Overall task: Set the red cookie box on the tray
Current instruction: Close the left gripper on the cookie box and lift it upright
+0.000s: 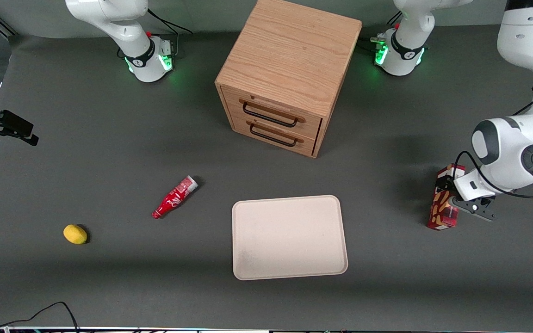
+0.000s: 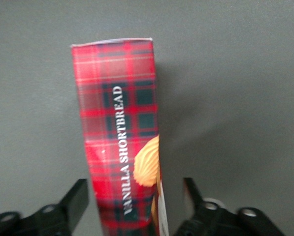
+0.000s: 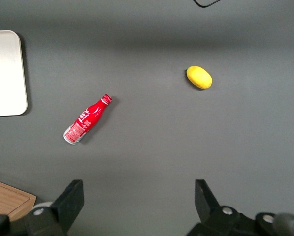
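Observation:
The red cookie box (image 1: 442,210) rests on the grey table toward the working arm's end, well apart from the tray (image 1: 289,238). It shows red tartan sides and tan cookie pictures. My left gripper (image 1: 449,200) is down over the box, open, with one finger on each side of it. In the left wrist view the box (image 2: 119,123) runs between the two dark fingers (image 2: 78,199), with a gap showing on both sides. The pale beige tray lies flat with nothing on it, near the table's middle; its corner (image 3: 4,73) shows in the right wrist view.
A wooden cabinet (image 1: 285,74) with two drawers stands farther from the front camera than the tray. A small red bottle (image 1: 175,196) and a yellow lemon-like fruit (image 1: 75,234) lie toward the parked arm's end.

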